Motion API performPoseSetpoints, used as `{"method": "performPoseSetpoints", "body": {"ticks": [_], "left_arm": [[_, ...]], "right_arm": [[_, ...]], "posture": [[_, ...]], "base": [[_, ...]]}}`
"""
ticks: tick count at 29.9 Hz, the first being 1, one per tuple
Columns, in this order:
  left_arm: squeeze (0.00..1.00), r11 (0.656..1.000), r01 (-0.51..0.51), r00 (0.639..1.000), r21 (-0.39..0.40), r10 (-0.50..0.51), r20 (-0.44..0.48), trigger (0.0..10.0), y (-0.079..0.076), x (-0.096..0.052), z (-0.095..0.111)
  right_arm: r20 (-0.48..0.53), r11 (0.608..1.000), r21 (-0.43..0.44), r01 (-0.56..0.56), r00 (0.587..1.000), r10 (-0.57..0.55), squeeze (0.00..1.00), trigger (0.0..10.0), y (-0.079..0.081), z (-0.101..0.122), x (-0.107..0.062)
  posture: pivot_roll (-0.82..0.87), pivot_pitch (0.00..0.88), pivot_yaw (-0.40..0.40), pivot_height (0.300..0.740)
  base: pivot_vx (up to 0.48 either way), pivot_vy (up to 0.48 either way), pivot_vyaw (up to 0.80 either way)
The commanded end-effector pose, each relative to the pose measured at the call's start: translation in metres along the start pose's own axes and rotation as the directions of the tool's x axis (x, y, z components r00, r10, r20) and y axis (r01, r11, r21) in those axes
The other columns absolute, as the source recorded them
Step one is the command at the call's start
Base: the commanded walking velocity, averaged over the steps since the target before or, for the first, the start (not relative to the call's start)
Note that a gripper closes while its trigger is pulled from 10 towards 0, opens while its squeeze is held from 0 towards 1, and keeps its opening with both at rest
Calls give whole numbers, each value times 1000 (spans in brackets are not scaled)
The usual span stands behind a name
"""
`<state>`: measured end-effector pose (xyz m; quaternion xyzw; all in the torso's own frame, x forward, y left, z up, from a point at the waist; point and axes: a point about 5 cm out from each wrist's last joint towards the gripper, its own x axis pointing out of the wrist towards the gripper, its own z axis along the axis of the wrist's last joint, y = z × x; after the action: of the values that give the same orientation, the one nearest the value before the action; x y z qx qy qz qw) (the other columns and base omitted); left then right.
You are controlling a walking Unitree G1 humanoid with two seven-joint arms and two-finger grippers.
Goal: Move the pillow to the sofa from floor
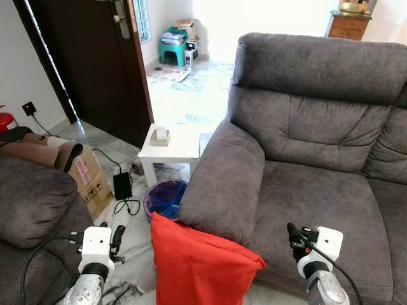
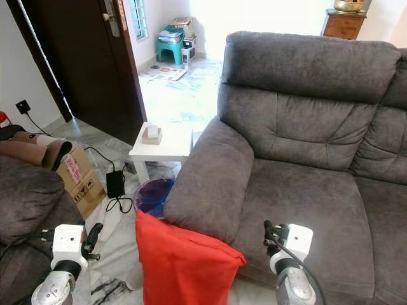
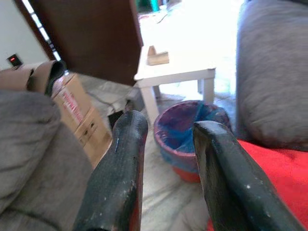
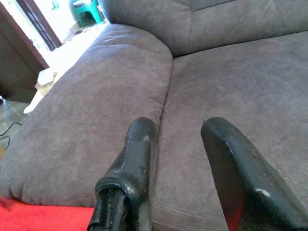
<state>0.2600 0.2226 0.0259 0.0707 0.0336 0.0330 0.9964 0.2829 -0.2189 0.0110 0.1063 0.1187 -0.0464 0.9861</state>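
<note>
A marble floor (image 1: 191, 101) runs past a dark door (image 1: 95, 57), upper left. The grey sofa (image 1: 318, 190) fills the right. Centre, a white desk (image 1: 172, 149). The cardboard box (image 1: 89, 181), left, bears red print too small to read. The red pillow (image 1: 197, 267) leans on the sofa's arm, bottom centre. My left hand (image 3: 166, 144) and right hand (image 4: 180, 139) hover, fingers apart, holding nothing.

You get sharp, evenly lit head views, but daylight from the doorway at top centre blows out the floor (image 1: 191, 95) and glares off the table (image 3: 180, 67) in the left wrist view, where both wrist views show the near fingers (image 4: 132, 163) fairly sharply.
</note>
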Motion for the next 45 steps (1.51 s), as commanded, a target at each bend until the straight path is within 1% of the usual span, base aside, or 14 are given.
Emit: {"method": "performPoseSetpoints", "body": {"ticks": [1,3,4,7,9,12,14,19,20,23,31,34,43,45], "left_arm": [[0,1000,-2,1000,-21,2,19,10000,3,5,7],[0,1000,8,1000,-15,-8,22,10000,2,9,10],[0,999,32,999,-3,-32,23,10000,0,11,12],[0,1000,27,999,-13,-27,34,10000,-2,13,16],[0,1000,16,999,-10,-16,47,10000,-2,14,18],[0,999,-5,999,-41,6,36,10000,-2,14,17],[0,997,-45,998,-60,47,29,10000,1,15,17],[0,996,-68,997,-63,70,25,10000,6,15,17],[0,996,-64,997,-62,66,27,10000,5,15,18],[0,998,-47,998,-53,48,26,10000,2,15,18],[0,997,-53,998,-58,54,22,10000,4,18,20],[0,997,-47,998,-55,49,26,10000,2,18,21],[0,995,-68,997,-75,70,24,10000,-1,14,19],[0,995,-69,997,-76,71,24,10000,-1,14,20]], "right_arm": [[27,998,-51,-31,999,33,0,10000,7,11,7],[21,995,-76,-63,998,64,0,10000,14,17,12],[43,994,-83,-75,996,79,0,10000,16,22,15],[70,994,-91,-61,995,68,0,10000,17,27,16],[72,998,-45,-54,996,57,0,10000,16,27,16],[68,998,-38,-46,997,48,0,10000,15,26,16],[55,999,-43,-14,998,16,0,10000,14,22,15],[31,1000,4,-17,999,17,0,10000,21,16,15],[33,1000,9,-21,999,21,0,10000,22,16,15],[50,999,-9,-35,998,36,0,10000,24,17,15],[65,999,21,-38,997,37,0,10000,28,21,18],[66,999,13,-45,997,44,0,10000,29,22,18],[31,998,2,-64,997,64,0,10000,32,20,20],[22,997,11,-71,997,70,0,10000,33,20,21]], "posture": [[104,20,45,740],[102,19,43,728],[103,19,42,718],[105,17,43,698],[109,14,45,698],[113,11,42,698],[112,7,39,698],[118,3,37,698],[117,0,41,688],[117,4,41,673],[133,31,48,673],[147,36,39,673],[162,56,24,673],[164,56,24,664]], "base": [[0,0,0],[0,0,0],[0,0,0],[0,0,0],[0,0,0],[0,0,0],[0,0,0],[0,0,0],[0,0,0],[0,0,0],[0,0,0],[0,0,0],[0,0,0],[0,0,0]]}}
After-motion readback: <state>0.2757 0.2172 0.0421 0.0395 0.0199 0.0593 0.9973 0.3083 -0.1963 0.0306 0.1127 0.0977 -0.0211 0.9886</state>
